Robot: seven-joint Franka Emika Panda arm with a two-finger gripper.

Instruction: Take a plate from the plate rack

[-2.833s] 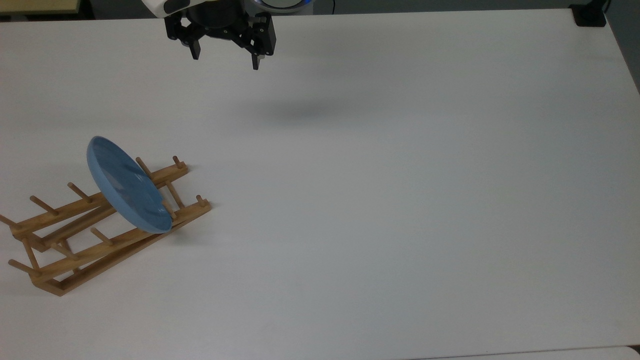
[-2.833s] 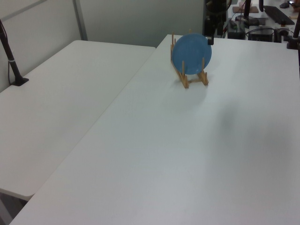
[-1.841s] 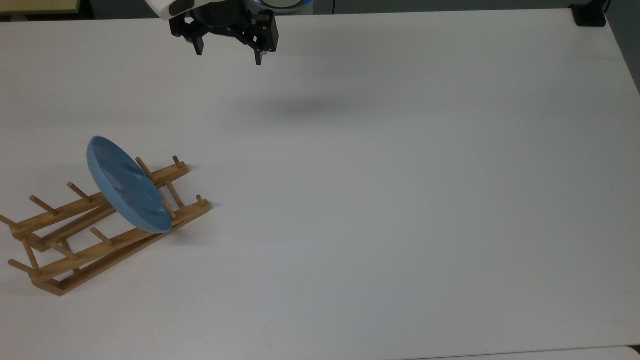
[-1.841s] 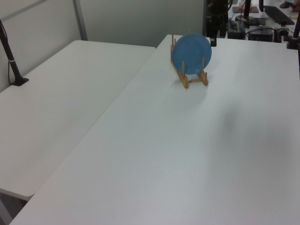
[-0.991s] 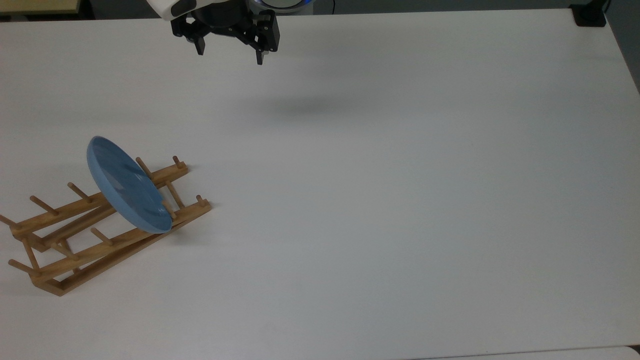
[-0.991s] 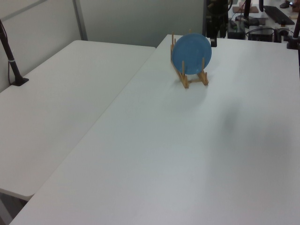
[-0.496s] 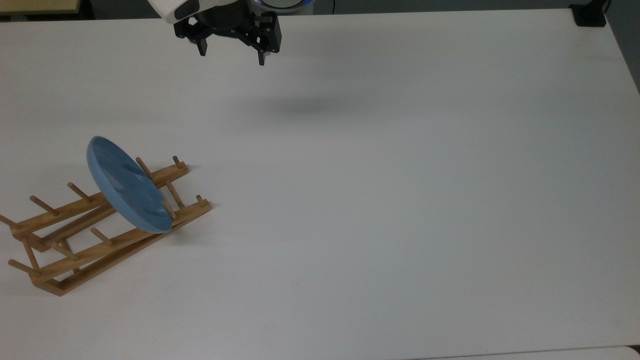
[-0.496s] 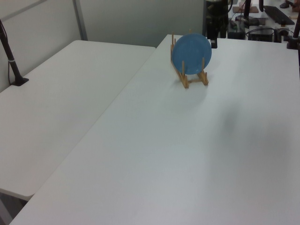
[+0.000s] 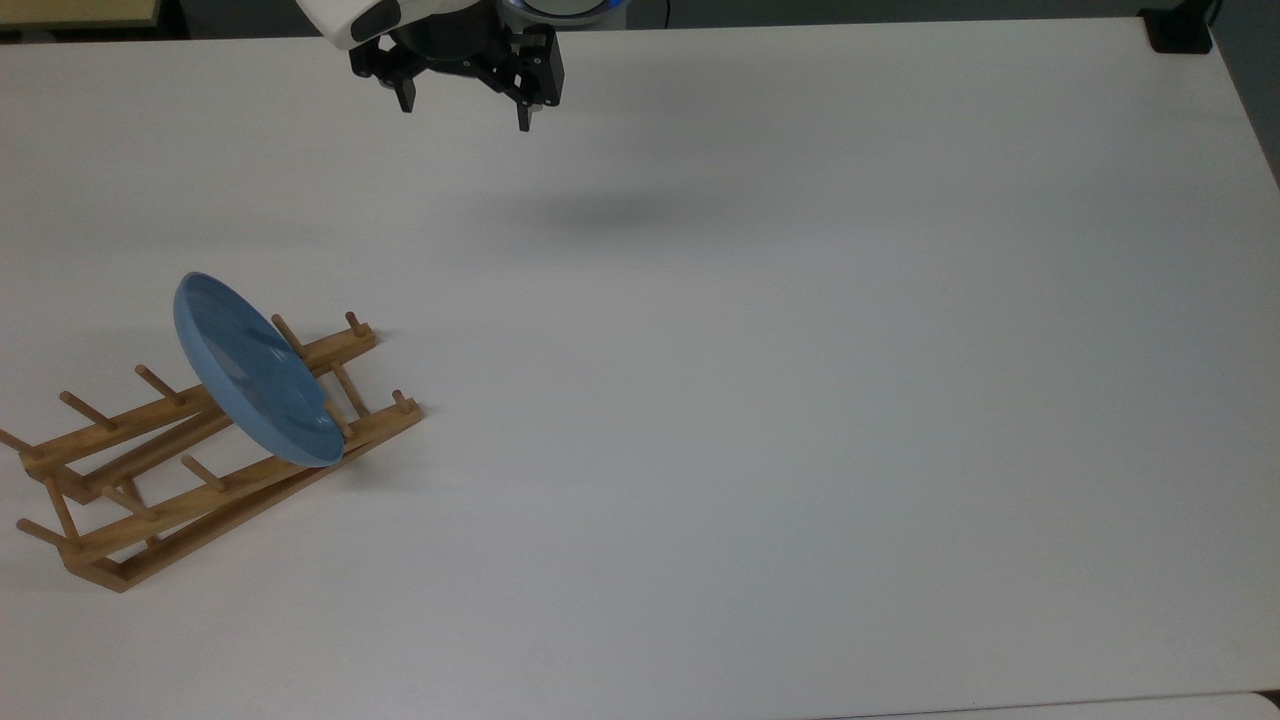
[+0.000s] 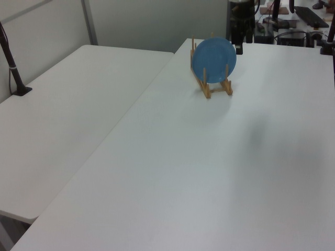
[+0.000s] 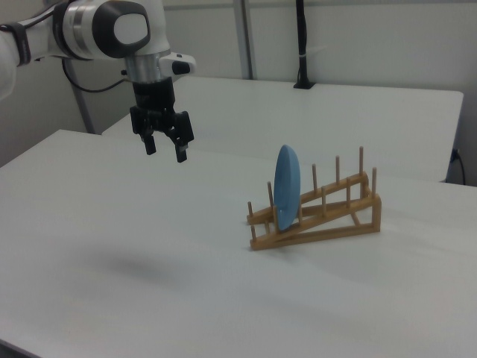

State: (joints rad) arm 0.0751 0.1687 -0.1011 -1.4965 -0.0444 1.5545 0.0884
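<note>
One round light-blue plate (image 9: 255,372) stands on edge between the pegs of the light-brown wooden plate rack (image 9: 150,480), well apart from my empty, spread black gripper (image 9: 463,105); it looks rigid and slick, so I'd pinch its top rim.

This looks like a robotics lab set up in an office room: plain white tables (image 10: 172,172) pushed side by side, bare pale walls, a black pole (image 11: 302,45) clamped to the far table, and cables and desk clutter (image 10: 293,21) at the left view's top right, with a white robot arm (image 11: 97,30) mounted over the table
</note>
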